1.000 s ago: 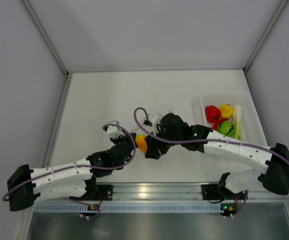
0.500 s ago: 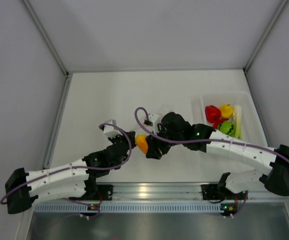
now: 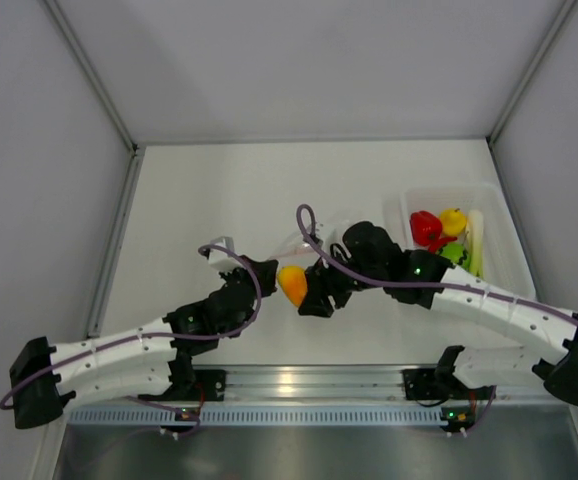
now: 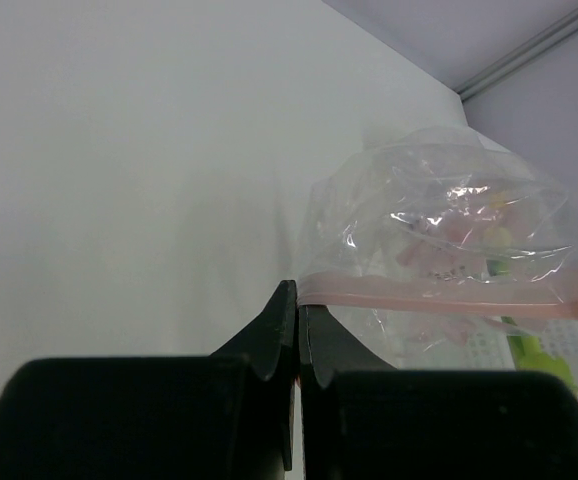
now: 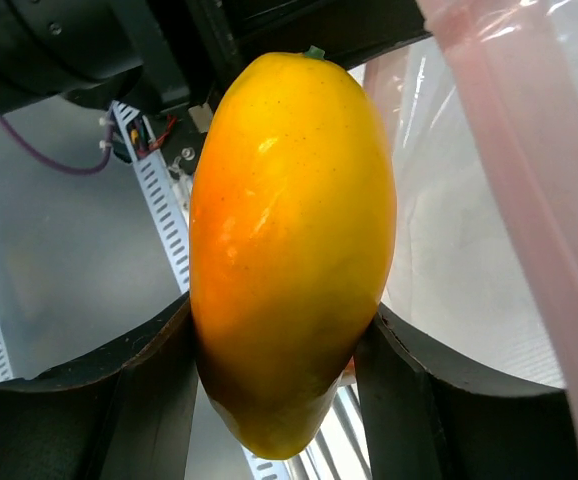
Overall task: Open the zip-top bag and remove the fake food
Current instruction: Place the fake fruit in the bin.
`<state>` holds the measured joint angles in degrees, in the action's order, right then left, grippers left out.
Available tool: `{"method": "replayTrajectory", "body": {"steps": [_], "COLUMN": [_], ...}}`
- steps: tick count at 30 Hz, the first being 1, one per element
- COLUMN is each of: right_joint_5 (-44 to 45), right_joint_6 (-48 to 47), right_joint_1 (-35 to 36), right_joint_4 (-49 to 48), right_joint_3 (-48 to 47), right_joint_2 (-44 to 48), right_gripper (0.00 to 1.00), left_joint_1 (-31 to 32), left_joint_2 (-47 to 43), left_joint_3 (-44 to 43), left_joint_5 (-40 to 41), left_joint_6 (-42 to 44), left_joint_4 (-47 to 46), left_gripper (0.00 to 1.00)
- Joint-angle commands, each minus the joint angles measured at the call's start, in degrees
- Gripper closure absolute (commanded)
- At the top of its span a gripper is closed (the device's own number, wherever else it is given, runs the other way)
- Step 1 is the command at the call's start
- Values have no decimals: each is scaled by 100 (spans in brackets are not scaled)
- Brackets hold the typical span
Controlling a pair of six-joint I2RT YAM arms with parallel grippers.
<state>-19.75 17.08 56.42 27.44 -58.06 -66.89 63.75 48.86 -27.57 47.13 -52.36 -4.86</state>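
Pinching the end of the zip-top bag (image 4: 439, 230) at its pink zip strip (image 4: 439, 297) with the left gripper (image 4: 297, 300) pressed tight. Clamping a yellow-orange toy mango (image 5: 289, 200) in the half-spread right gripper (image 5: 284, 380), just beside the bag. Off to the right, in the translucent tray (image 3: 499, 195): red pepper (image 3: 425, 226), green ball (image 3: 456, 252).

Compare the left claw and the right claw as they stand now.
The left claw is pinched fully shut, while the right claw has its fingers set well apart. The left claw grips the thin edge of the bag, while the right claw clamps a bulky yellow-orange fruit. Shared: both have black fingers, and both hold something.
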Motion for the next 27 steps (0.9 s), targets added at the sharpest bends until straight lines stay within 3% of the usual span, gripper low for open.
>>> {"method": "replayTrajectory", "body": {"steps": [1, 5, 6, 10, 14, 20, 22, 25, 27], "right_joint_5": [-652, -1556, -2159, -2709, -2631, -3070, -3062, -2711, -1907], "right_joint_6": [-240, -205, -240, -223, -82, 857, 911, 841, 797], "right_joint_1": [-167, -255, -246, -141, 78, 307, 334, 334, 334], "right_joint_4": [60, -449, -572, -1029, -1205, -3013, -3148, -3078, -2886], "right_joint_3": [49, 339, 366, 462, 314, 524, 463, 358, 313], "right_joint_2": [607, 984, 1003, 985, 609, 379, 317, 326, 370], "right_gripper": [100, 100, 100, 100, 100, 100, 100, 100, 100], "left_joint_1": [-257, -354, -354, -354, -354, -354, -354, -345, -345], "left_joint_2": [-78, -78, -61, -17, -26, -8, -8, -34, -61], "left_joint_3": [-20, -29, -38, -152, -249, -275, -231, -187, -126], "left_joint_5": [701, 595, 578, 499, 358, 112, 51, -2, -38], "left_joint_6": [226, 226, 226, 261, 173, 165, 103, 24, -2], "left_joint_4": [425, 416, 416, 416, 381, 196, 187, 187, 187], "left_gripper": [100, 100, 100, 100, 100, 100, 100, 100, 100]}}
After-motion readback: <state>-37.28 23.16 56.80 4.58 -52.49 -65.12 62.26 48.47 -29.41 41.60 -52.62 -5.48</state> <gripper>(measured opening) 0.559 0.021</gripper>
